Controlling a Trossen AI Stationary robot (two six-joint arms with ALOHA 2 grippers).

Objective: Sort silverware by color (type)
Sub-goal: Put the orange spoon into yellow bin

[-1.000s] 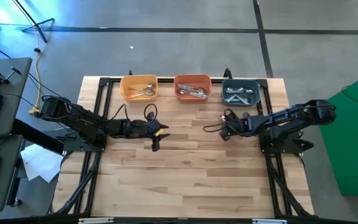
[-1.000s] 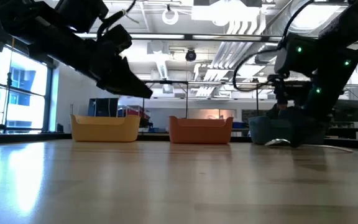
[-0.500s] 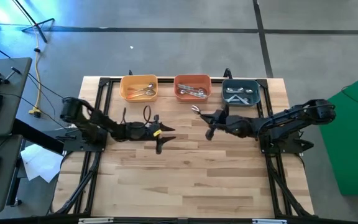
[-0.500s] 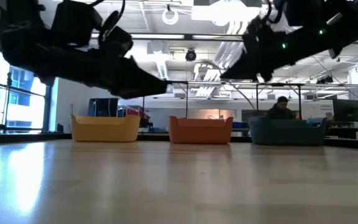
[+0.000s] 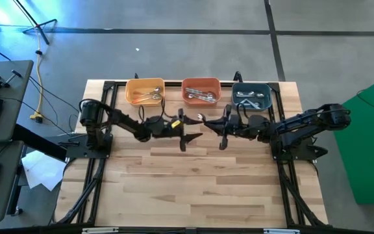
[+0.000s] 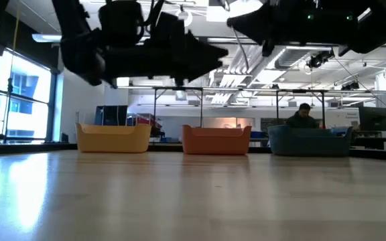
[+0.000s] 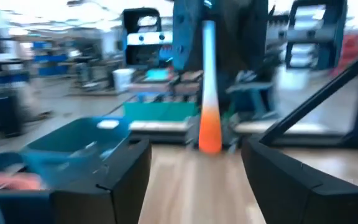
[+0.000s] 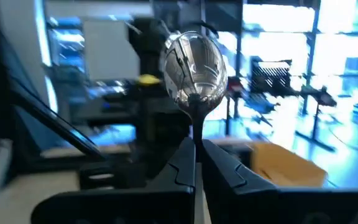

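A spoon is up in the air over the middle of the table. Its shiny silver bowl (image 8: 193, 68) juts past my right gripper (image 8: 196, 148), which is shut on it. The bowl (image 5: 203, 118) points up. In the left wrist view its thin handle (image 7: 207, 87) shows light blue, turning orange-red at the free end. My left gripper (image 7: 196, 149) is open and faces that handle end from the table's left, its fingers on either side and apart from it. Both grippers (image 5: 188, 133) (image 5: 222, 129) hover above the table. My right gripper pinches the spoon between its two fingers at the thin neck (image 8: 194, 124) just behind the bowl. The fingers come about level from the table's right and lie across the spoon. The spoon is lifted clear of the table, its bowl sticking out above the fingertips.
Three bins stand in a row along the far edge: yellow (image 5: 145, 91), orange (image 5: 201, 91) and dark teal (image 5: 250, 96), each with spoons inside. The wooden top (image 5: 200, 182) nearer than the arms is bare. A person (image 6: 303, 115) sits in the room behind.
My right gripper has risen from the table in front of the teal bin with the spoon and swung toward the table's left. The spoon is lifted clear. My left gripper has travelled toward the table's right, and the two now face each other closely.
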